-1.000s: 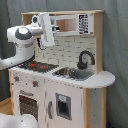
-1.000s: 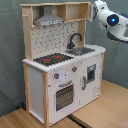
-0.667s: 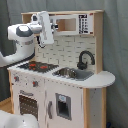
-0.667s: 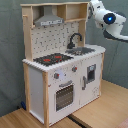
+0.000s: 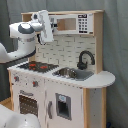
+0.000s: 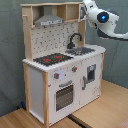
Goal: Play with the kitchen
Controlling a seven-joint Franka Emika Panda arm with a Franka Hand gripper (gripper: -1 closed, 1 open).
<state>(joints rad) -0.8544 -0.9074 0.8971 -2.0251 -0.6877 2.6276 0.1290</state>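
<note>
The kitchen [image 5: 70,87] is a white and light-wood toy unit, seen in both exterior views. It has a grey hood [image 6: 49,20], a black faucet [image 5: 85,59], a sink [image 5: 73,73], a red-ringed stovetop [image 5: 37,65] and an oven door [image 6: 64,96]. My gripper [image 5: 47,28] hangs high in front of the kitchen's upper part, well above the stovetop. In the second exterior view the gripper [image 6: 86,7] is at the upper shelf's right end, above the faucet [image 6: 74,40]. It holds nothing that I can see.
A toy microwave panel [image 5: 80,23] sits in the upper shelf. My white arm [image 5: 22,42] reaches in from the first exterior view's left. The kitchen stands on a wooden table [image 6: 102,107]. A grey curtain [image 6: 10,60] hangs behind.
The gripper has shifted slightly toward the kitchen's upper shelf: leftward in the second exterior view. The microwave door has swung further toward shut.
</note>
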